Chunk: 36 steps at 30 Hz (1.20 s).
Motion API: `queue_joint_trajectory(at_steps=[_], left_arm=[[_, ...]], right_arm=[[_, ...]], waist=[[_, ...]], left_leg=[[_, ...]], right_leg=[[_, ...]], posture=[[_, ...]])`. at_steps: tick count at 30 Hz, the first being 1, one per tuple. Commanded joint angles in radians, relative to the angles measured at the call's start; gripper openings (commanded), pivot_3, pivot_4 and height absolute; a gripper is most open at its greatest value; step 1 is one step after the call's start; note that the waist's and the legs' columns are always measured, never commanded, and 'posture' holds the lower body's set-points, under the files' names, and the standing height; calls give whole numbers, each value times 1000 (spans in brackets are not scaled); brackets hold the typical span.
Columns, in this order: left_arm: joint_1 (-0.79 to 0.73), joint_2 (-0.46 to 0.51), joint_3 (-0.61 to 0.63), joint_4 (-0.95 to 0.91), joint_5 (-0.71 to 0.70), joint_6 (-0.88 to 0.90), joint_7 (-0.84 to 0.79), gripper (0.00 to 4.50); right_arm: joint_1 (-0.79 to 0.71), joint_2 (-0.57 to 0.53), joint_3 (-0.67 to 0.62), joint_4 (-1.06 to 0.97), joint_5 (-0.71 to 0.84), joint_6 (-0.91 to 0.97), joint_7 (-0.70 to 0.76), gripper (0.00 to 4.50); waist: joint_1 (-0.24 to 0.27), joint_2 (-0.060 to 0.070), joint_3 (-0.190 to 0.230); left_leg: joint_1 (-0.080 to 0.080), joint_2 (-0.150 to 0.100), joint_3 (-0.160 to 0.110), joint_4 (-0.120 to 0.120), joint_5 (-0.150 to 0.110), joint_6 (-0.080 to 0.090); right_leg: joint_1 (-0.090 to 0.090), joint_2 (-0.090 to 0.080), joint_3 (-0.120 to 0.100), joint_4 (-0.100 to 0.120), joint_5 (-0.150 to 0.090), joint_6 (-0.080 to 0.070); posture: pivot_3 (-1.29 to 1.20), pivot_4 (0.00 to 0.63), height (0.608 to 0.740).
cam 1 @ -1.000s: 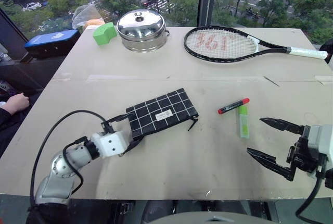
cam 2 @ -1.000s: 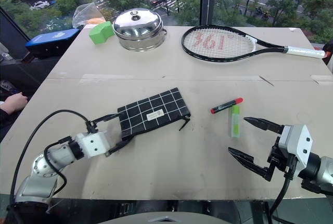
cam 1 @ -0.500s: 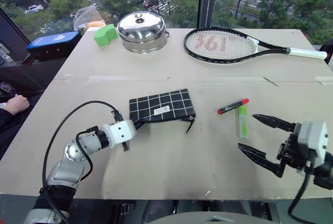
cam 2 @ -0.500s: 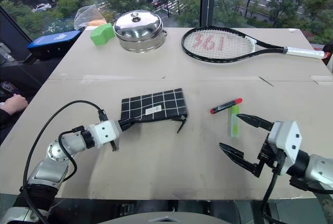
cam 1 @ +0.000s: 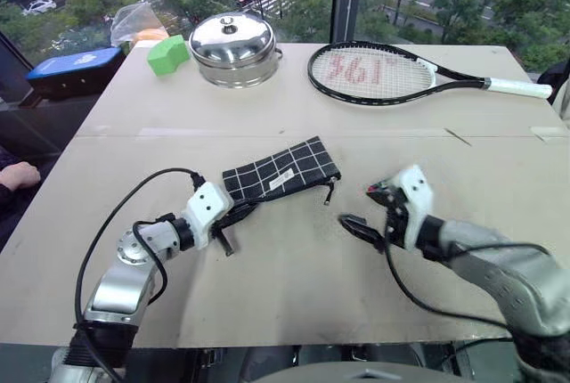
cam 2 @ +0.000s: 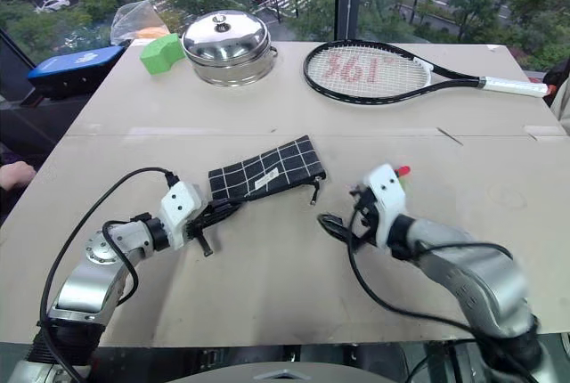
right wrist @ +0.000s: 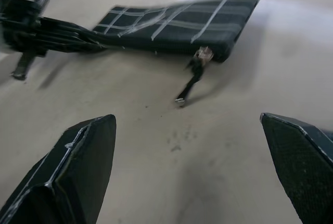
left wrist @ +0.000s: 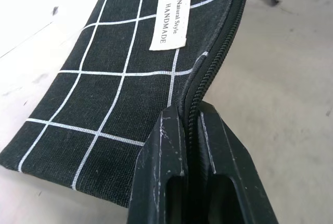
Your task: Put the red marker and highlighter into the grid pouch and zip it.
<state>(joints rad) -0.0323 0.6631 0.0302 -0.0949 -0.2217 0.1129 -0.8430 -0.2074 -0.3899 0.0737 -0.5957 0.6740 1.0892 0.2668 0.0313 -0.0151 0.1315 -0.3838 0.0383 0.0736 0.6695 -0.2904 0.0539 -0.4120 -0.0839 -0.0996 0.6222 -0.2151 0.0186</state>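
Note:
The grid pouch (cam 1: pixel 283 167) lies flat at the table's middle, its white label (left wrist: pixel 171 10) facing up. Its zipper pull (right wrist: pixel 190 81) dangles from the right end. My left gripper (cam 1: pixel 242 208) is shut on the pouch's zipper edge at its left end, and the fingers (left wrist: pixel 171 146) pinch the seam. My right gripper (cam 1: pixel 365 208) stands wide open just right of the zipper pull, nothing between its fingers. Of the red marker (cam 2: pixel 403 170) just a red tip peeks out behind my right hand. The highlighter is hidden behind that hand.
A tennis racket (cam 1: pixel 383 76), a lidded steel pot (cam 1: pixel 236 44) and a green block (cam 1: pixel 167 53) sit at the table's far side. A blue box (cam 1: pixel 76 67) lies off the far left corner. A person's hand (cam 1: pixel 13 174) rests at the left edge.
My left gripper shut on the pouch's left end and turned the pouch slightly. My right gripper swung left, still open, past the marker and highlighter to beside the zipper pull.

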Motion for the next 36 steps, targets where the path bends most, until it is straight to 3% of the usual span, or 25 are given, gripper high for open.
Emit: queue_joint_trajectory(at_steps=[1, 6, 8, 10, 12, 17, 36], left_arm=[[-17, -3, 6, -41, -15, 19, 4, 36], [-21, -9, 4, -43, -11, 28, 1, 36], [-20, -14, 2, -46, -11, 31, 1, 0], [-15, -17, -2, -54, -9, 32, 2, 0], [-7, -20, -2, -66, -8, 38, 3, 0], [10, -16, 2, -107, -8, 61, 6, 0], [-68, -79, -18, -137, -25, 168, 45, 0]], right_arm=[[-88, 100, -33, 97, 3, 74, -93, 4500], [-166, 199, -44, 207, -10, 80, -114, 4500], [-182, 214, -30, 248, -29, 58, -109, 4007], [-200, 232, -29, 285, -36, 36, -99, 3323], [-216, 243, -28, 314, -52, 15, -92, 2227], [-233, 251, -25, 345, -80, -26, -73, 33], [-255, 172, 152, 250, -132, -21, 69, 33]], waist=[[-5, 0, 0], [-18, 0, 0], [-20, 0, 0], [-20, 1, 0], [-21, 1, 0], [-21, 1, 0], [-22, 1, 1]], left_leg=[[0, 0, 1, 0, 0, 0], [0, 0, 1, 0, 0, 0], [0, 0, 1, 0, 0, 0], [0, 0, 1, 0, 0, -1], [0, 0, 1, 0, 0, -1], [0, 0, 1, 0, 1, -1], [0, 0, 1, 0, 1, -1]], right_leg=[[0, 2, -1, 0, 0, 0], [0, 3, 0, 0, 2, 4], [0, 3, 0, 0, 2, 4], [0, 4, 0, 1, 2, 4], [0, 4, 0, 1, 2, 4], [0, 4, 1, 2, 2, 4], [0, 4, 1, 2, 2, 4]], posture=[[0, 150, 740], [0, 150, 740], [0, 150, 740], [0, 150, 740], [0, 150, 740], [0, 150, 740], [0, 150, 740]])
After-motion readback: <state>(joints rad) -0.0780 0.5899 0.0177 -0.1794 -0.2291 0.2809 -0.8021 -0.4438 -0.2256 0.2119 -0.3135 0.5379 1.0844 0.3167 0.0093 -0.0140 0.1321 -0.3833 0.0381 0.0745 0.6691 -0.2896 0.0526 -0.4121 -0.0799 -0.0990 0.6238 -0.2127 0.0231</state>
